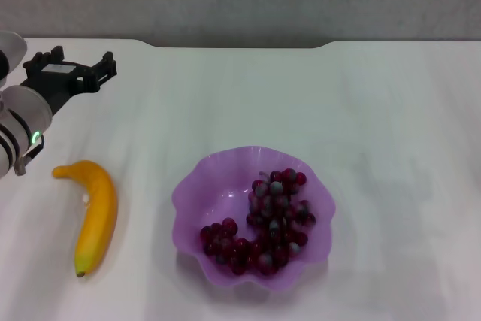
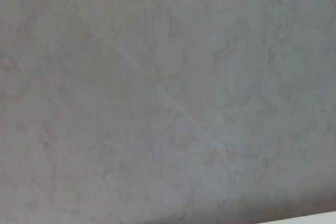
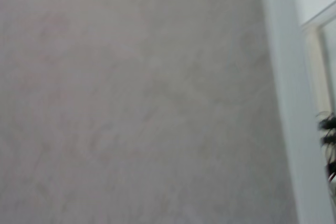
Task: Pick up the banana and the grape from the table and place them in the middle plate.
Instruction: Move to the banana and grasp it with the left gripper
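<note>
The grape (image 1: 264, 223) already lies inside the middle plate (image 1: 197, 186), heaped toward its right and near side, so by the look of things the banana (image 1: 93, 216) is the piece left to move. It rests on the table (image 1: 301, 103) just to the left of the plate, clear of the scalloped rim, with its long axis running roughly from far to near: stem end at the far side and bending left, dark tip nearest the robot.

The left gripper (image 1: 105, 71) hovers farther back than the plate and well off to its left, up by the table's far left corner, its fingers pointing toward the right. It holds nothing; the fingers look parted, though the head view makes this only probable. The left wrist view shows just a grey wall and a sliver of table edge, so it adds nothing here.

The banana lies on the near side of this gripper, almost straight toward the robot. The right arm is out of the head view, so the left arm is the one nearer. A grasp across the fruit's middle would likely call for the wrist to turn so the fingers close across that far-to-near axis
</note>
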Tool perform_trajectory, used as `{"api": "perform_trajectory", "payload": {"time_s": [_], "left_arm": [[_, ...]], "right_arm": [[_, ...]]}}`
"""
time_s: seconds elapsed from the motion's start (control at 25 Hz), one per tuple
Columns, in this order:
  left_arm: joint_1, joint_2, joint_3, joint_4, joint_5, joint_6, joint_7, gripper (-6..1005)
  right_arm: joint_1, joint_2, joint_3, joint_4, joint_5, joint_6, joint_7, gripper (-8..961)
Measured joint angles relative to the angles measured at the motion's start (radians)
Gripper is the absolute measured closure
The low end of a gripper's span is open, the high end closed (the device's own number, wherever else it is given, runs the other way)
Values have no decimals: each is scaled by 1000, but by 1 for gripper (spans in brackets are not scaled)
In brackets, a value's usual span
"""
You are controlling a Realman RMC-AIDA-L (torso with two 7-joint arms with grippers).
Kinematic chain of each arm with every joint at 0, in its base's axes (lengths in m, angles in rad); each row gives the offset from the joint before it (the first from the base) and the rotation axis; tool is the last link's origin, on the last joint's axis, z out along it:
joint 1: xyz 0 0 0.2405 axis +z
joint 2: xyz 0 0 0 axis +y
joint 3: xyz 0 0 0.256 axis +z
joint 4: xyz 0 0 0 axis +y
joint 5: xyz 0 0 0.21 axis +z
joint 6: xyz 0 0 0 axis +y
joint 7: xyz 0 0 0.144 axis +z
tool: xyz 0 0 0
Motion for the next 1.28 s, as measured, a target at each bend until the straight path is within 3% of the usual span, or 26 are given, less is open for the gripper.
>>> {"api": "perform_trajectory", "payload": {"time_s": [0.24,0.36,0.48,0.6,0.76,0.88,0.96,1.04,1.28], "left_arm": [[31,4,8,-75,26,53,6,169],[65,7,19,-180,65,181,11,169],[113,27,75,-348,59,362,55,170],[138,58,123,-476,-67,525,170,170],[144,117,177,-592,-198,696,229,170],[118,167,216,-638,-272,825,229,170],[88,184,231,-644,-298,923,229,170],[71,185,239,-643,-294,982,229,171],[53,139,240,-615,-274,1074,228,171]], "right_arm": [[-3,-1,-7,21,1,8,20,120],[-3,1,-14,25,-1,8,17,121],[-3,2,-19,28,-2,8,15,121],[-3,2,-32,30,-2,9,17,121],[-6,2,-52,29,-2,10,18,121],[-9,2,-69,30,-2,12,19,121],[-11,2,-78,29,-2,12,19,121],[-13,2,-86,26,-2,11,20,121],[-13,2,-104,25,-2,11,21,122]]}}
